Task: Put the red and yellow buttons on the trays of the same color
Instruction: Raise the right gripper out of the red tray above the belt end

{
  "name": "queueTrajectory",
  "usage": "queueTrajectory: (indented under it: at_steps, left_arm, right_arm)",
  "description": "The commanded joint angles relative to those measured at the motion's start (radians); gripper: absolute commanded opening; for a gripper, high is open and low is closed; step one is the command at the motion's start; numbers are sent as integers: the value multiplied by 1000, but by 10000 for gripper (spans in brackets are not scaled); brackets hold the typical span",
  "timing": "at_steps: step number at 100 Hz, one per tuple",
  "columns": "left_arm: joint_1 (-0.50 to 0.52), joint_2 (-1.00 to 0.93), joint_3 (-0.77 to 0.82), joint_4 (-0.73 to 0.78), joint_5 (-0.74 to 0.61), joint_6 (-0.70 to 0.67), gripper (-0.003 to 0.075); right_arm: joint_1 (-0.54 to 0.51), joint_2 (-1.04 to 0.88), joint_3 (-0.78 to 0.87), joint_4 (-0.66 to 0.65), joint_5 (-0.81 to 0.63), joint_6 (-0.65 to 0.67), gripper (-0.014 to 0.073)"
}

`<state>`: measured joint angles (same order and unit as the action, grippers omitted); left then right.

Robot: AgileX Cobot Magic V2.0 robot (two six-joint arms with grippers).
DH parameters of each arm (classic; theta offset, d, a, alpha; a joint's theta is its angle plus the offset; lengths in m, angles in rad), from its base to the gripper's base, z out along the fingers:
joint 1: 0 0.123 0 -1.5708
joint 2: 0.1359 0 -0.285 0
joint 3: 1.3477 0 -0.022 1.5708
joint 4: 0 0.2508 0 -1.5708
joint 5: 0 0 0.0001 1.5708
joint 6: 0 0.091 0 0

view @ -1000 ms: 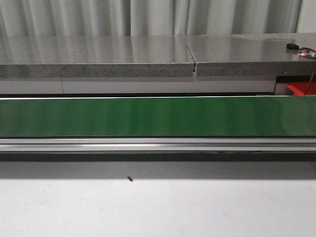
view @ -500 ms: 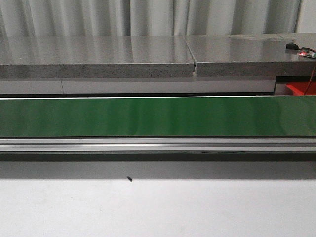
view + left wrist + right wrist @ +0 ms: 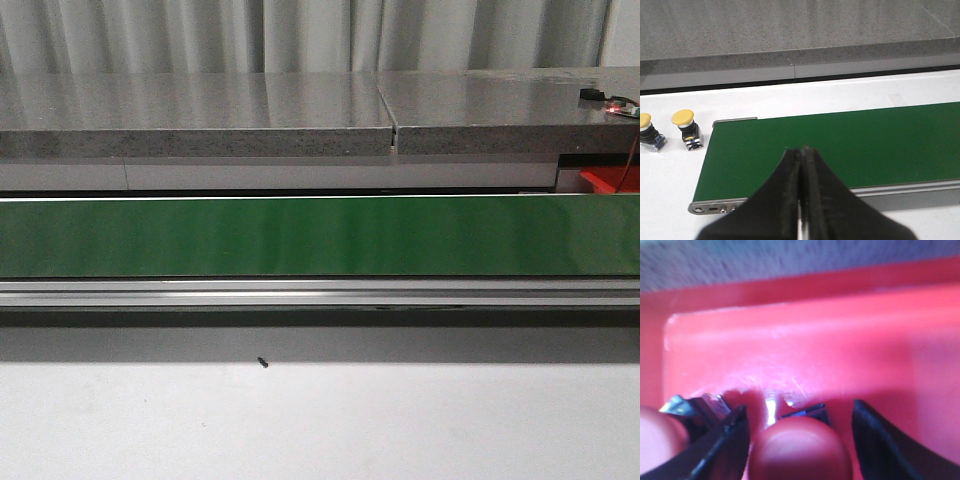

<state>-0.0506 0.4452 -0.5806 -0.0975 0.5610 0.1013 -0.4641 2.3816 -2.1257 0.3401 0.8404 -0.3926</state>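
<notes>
Two red buttons sit in the red tray [image 3: 805,355] under the right claw [image 3: 799,437]. One red button [image 3: 800,447] lies between its fingers, which stand apart and clear of it; a second red button [image 3: 657,440] shows at about nine o'clock of the first. I reckon this is the approach to a grasp, so the claw should go down around the button before closing.

Farther off, the left claw [image 3: 800,197] hangs with its fingers pressed together and nothing between them over the near edge of the green belt [image 3: 850,145]. Two yellow buttons, one yellow button [image 3: 686,129] and another [image 3: 649,131], stand on the white desk [image 3: 670,175] at ten o'clock of it, waiting.

Compared with a second ago, the front view matches: bare belt, same black speck [image 3: 263,363], no arm showing.
</notes>
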Motion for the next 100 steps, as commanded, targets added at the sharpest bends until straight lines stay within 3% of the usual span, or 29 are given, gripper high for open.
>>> queueTrajectory:
  at_steps: [1,53,83,100]
  left_arm:
    - [-8,6,-26,-12,-77,-7,-20]
    - [-8,6,-26,-12,-77,-7,-20]
    - [-8,6,-26,-12,-77,-7,-20]
    - [-8,6,-26,-12,-77,-7,-20]
  right_arm:
    - [-3,-111,-36,16,-40,-8,461]
    - [24,-336,-36,48,104,-7,458]
    - [183,-513,-24,45,192,-6,458]
    - [316,-620,65,14,170,2,457]
